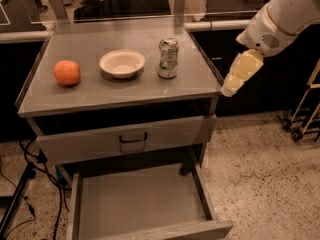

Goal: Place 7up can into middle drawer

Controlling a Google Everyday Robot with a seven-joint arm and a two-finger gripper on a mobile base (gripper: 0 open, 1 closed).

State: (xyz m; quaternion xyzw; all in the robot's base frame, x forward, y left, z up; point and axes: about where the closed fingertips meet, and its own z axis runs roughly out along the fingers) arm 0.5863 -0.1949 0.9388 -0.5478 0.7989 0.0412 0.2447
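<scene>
The 7up can [168,58] stands upright on the grey cabinet top [125,89], right of centre, silvery-green with a shiny top. The middle drawer [140,201] is pulled wide open below, with a bare flat floor and nothing in it. My gripper [230,86], pale yellow on a white arm, hangs in the air just off the cabinet top's right front corner. It is to the right of the can and a little nearer the camera, clear of it, and holds nothing.
A white bowl [122,63] sits left of the can and an orange [67,72] further left. A grey drawer with a dark loop handle [132,138] sits slightly ajar above the open one. Cables [25,184] lie on the floor at left, and a wheeled frame [302,119] stands at right.
</scene>
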